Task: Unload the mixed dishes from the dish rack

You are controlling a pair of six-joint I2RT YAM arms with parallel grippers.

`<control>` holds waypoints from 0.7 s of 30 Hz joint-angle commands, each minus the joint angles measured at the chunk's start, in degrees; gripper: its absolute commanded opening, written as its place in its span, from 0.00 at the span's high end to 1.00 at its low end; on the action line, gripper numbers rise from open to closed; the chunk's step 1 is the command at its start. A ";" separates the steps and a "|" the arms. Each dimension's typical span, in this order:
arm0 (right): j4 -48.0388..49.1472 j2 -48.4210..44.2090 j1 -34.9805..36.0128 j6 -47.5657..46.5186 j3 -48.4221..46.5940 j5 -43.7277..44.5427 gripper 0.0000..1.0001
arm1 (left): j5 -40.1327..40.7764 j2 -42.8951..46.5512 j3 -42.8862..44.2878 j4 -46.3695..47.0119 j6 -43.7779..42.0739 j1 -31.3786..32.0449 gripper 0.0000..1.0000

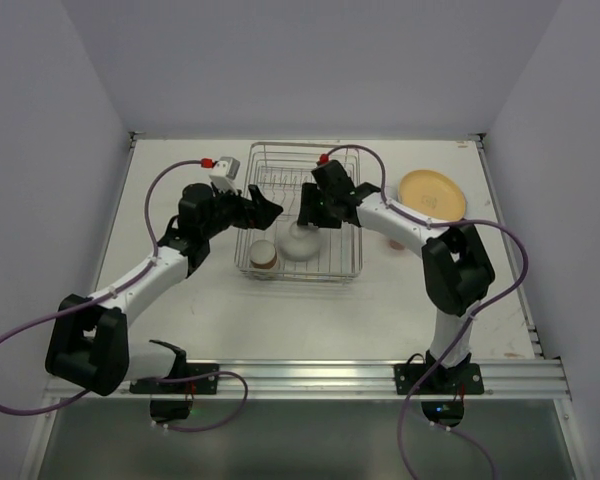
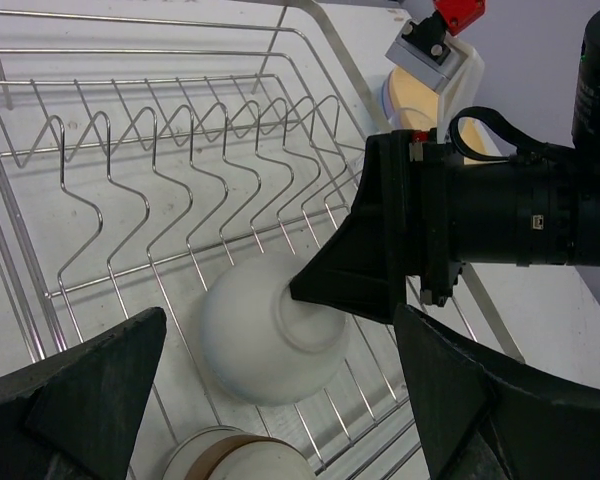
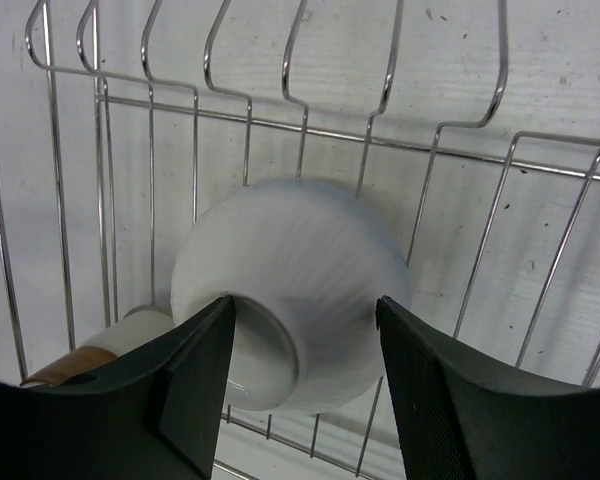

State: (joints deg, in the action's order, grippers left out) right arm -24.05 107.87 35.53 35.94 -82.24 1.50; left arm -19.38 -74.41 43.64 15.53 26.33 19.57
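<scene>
The silver wire dish rack [image 1: 280, 160] stands mid-table. A white bowl [image 1: 301, 245] lies upside down in its near part, with a small brown cup [image 1: 263, 255] just left of it. My right gripper [image 3: 302, 300] reaches down over the bowl [image 3: 310, 250], its jaws open on either side of the bowl's foot and close against it. My left gripper [image 1: 265, 212] hovers wide open over the rack's left side, holding nothing; the bowl [image 2: 260, 340] and cup [image 2: 230, 455] lie below it. A yellow-orange plate [image 1: 432, 193] lies on the table to the right.
The rack's upright plate tines [image 2: 180, 130] stand bare behind the bowl. The right arm [image 2: 500, 215] crosses the left wrist view just above the bowl. Grey walls close in the table on the left, back and right.
</scene>
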 commanded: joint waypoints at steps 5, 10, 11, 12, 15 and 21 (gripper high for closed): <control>-3.63 -0.64 -1.96 -2.02 -2.93 5.00 0.39 | -2.16 -0.47 1.45 3.63 -1.01 -0.50 0.00; -1.26 -7.22 -1.34 -2.37 0.84 5.18 0.22 | 0.30 2.95 0.14 4.24 -0.93 -0.59 0.00; -1.26 -8.02 -1.25 -2.54 1.11 5.10 0.22 | 0.74 3.57 -0.13 4.25 -0.84 -0.59 0.00; -1.52 -8.73 -1.25 -2.55 1.37 5.18 0.21 | 1.09 4.88 -0.31 4.16 -0.66 -0.68 0.00; -1.70 -11.71 -0.99 -3.16 3.04 5.44 0.21 | 1.36 6.90 -0.92 3.20 -1.27 -0.59 0.00; -1.78 -15.94 -0.64 -4.65 5.59 3.78 0.19 | 6.87 8.40 2.24 -7.87 -4.43 0.29 0.00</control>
State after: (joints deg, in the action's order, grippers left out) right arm -26.11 94.48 34.50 33.01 -77.78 5.15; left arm -17.32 -67.22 43.59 13.54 24.80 19.53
